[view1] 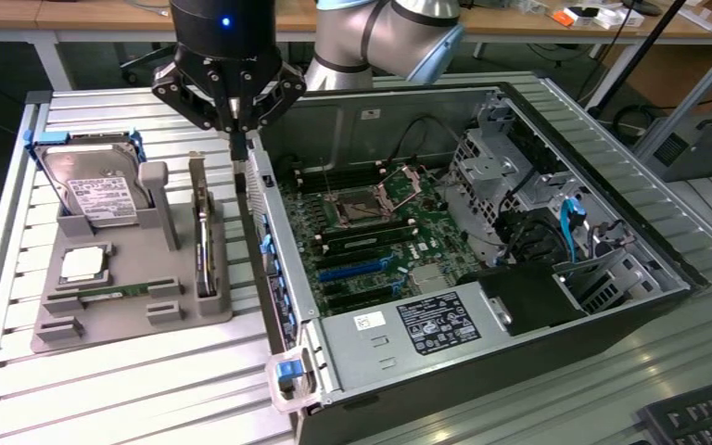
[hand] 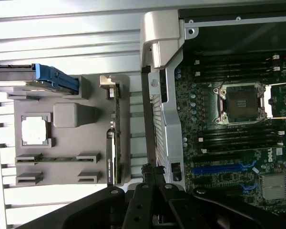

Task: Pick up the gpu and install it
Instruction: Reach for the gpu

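The pincer (view1: 242,137), shut together at upper left, hangs above the case wall (view1: 260,199); the gpu (view1: 205,243) stands edgewise in the grey holder (view1: 108,320), left of centre. It should probably open and centre squarely over the card's top edge

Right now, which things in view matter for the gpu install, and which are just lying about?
Job:
gpu, on edge in the grey holder
open PC case
motherboard
gripper, shut, near the case's edge

Lying about:
hard drive
CPU
RAM stick
keyboard
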Controlling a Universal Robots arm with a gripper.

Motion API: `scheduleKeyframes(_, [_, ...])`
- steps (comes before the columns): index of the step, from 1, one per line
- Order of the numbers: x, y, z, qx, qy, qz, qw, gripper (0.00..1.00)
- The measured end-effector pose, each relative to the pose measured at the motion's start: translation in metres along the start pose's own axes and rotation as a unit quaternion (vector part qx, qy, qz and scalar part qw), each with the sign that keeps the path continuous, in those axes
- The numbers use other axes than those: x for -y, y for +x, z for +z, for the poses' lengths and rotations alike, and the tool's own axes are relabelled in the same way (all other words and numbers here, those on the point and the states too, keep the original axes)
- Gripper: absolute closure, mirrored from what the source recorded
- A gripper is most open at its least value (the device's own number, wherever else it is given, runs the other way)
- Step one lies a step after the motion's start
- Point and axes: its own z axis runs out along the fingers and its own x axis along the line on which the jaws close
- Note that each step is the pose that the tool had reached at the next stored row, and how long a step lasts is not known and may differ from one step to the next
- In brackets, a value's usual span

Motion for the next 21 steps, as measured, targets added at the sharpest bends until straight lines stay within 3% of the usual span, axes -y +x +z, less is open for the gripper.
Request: scheduleKeyframes(21, [0.0008, 0.0071, 0.0002, 0.0000, 0.0000, 0.000, 1.0000, 0.90])
